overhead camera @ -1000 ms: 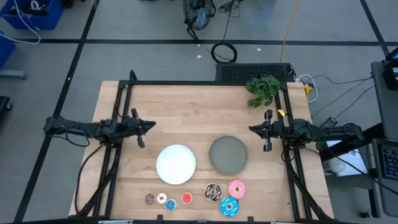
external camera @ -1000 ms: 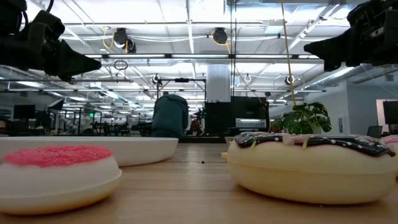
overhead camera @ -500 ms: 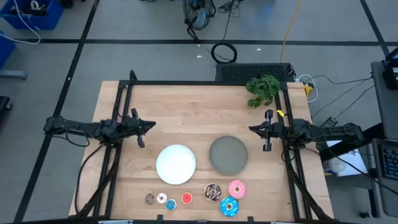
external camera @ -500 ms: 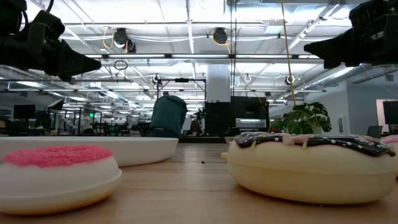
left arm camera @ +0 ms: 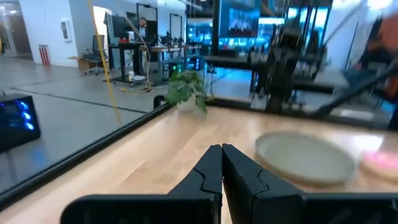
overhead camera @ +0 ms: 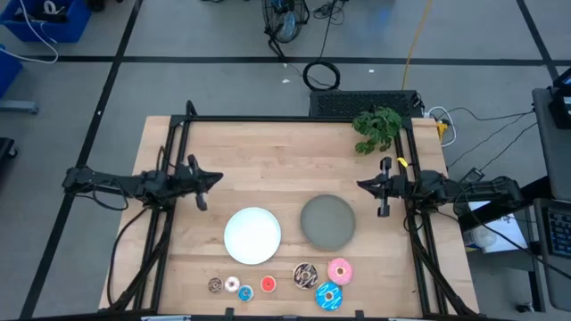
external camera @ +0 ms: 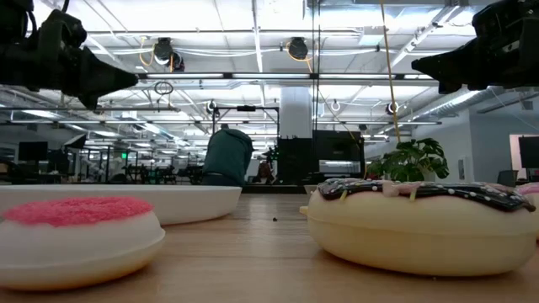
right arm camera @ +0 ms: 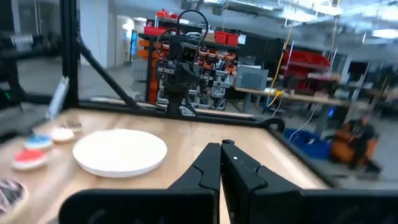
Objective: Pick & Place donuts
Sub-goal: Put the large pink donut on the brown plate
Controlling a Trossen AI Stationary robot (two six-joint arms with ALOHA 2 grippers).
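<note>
Along the table's near edge lie the donuts. The mini ones are brown (overhead camera: 215, 285), white (overhead camera: 232, 284), blue (overhead camera: 244, 292) and red (overhead camera: 268, 284). The larger ones are sprinkled chocolate (overhead camera: 305, 275), pink (overhead camera: 339, 270) and blue (overhead camera: 328, 296). Behind them stand a white plate (overhead camera: 252, 235) and a grey plate (overhead camera: 327, 221). My left gripper (overhead camera: 219, 181) hovers shut at the table's left side, pointing level toward the middle. My right gripper (overhead camera: 359, 185) hovers shut at the right side, facing it. Both are empty and well above the table (overhead camera: 268, 152).
A small green plant (overhead camera: 376, 127) stands at the table's far right corner. A black frame rail (overhead camera: 285, 119) runs along the far edge and down both sides. Bare wood lies between the two grippers and beyond the plates.
My left gripper has rolled and tipped slightly about its pointing line while staying in place. Nothing on the table has moved.
</note>
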